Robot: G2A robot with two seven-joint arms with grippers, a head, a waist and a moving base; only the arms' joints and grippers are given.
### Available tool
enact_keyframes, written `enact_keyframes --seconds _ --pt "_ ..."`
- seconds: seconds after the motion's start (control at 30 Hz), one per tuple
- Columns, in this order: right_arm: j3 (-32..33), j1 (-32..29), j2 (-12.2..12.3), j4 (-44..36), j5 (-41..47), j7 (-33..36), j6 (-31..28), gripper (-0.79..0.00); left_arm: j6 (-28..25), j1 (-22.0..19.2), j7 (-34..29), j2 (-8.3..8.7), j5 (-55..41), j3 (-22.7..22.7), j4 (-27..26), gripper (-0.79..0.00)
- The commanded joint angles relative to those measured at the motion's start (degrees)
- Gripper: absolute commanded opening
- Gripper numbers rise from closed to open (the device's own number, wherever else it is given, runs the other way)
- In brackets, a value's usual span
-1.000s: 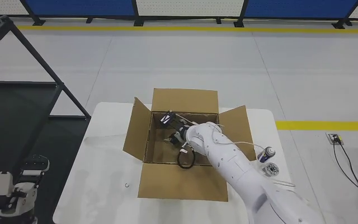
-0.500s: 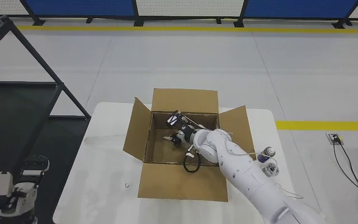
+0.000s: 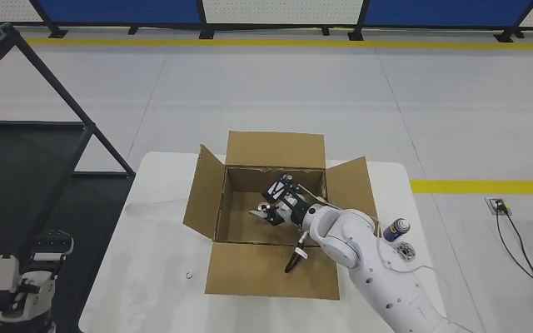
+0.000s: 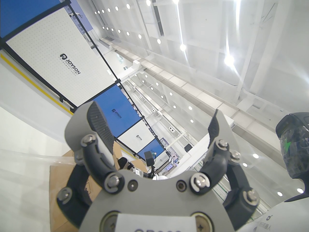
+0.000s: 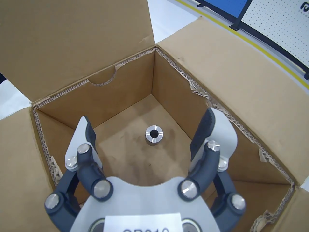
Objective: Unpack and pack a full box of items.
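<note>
A small metal sleeve (image 5: 154,135) stands bore-up on the floor of the open cardboard box (image 5: 217,56), apart from its walls. The right tool (image 5: 147,121) hangs above it, jaws spread and empty. It would do best to leave the sleeve in the box, rise clear, and go to the items on the table right of the box. The left tool (image 4: 155,112), also open, points at the ceiling. Each tool bears a white label whose print is cut off.

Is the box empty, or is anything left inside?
Not empty. The right wrist view shows one small metal cylinder on the floor of the box, beyond the open right gripper.
</note>
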Motion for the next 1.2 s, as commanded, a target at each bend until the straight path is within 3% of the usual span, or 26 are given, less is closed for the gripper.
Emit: enact_keyframes --seconds 0.0,0.3,0.47,0.7,0.87,1.03,1.17 --pt "0.0 -0.01 0.0 -0.01 0.0 0.01 0.01 0.0 0.0 0.0 0.0 0.0 0.0 0.0 0.0 0.0" --pt "0.0 -1.05 0.12 -2.69 -2.53 -1.71 0.06 0.0 0.0 0.0 0.0 0.0 0.0 0.0 0.0 0.0" --pt "6.59 -5.58 1.95 -9.86 -5.66 -3.36 -0.89 0.0 0.0 0.0 0.0 0.0 0.0 0.0 0.0 0.0" --pt "25.47 -22.37 5.85 -26.81 -7.27 -5.49 -3.75 0.0 0.0 0.0 0.0 0.0 0.0 0.0 0.0 0.0" --pt "37.55 -35.01 7.27 -35.42 -8.49 -9.36 -2.91 0.0 0.0 0.0 0.0 0.0 0.0 0.0 0.0 0.0" --pt "48.95 -47.2 7.89 -39.71 -7.22 -13.58 -1.85 0.0 0.0 0.0 0.0 0.0 0.0 0.0 0.0 0.0" --pt "54.31 -53.44 8.1 -38.99 -5.95 -13.96 -2.86 0.0 0.0 0.0 0.0 0.0 0.0 0.0 0.0 0.0"
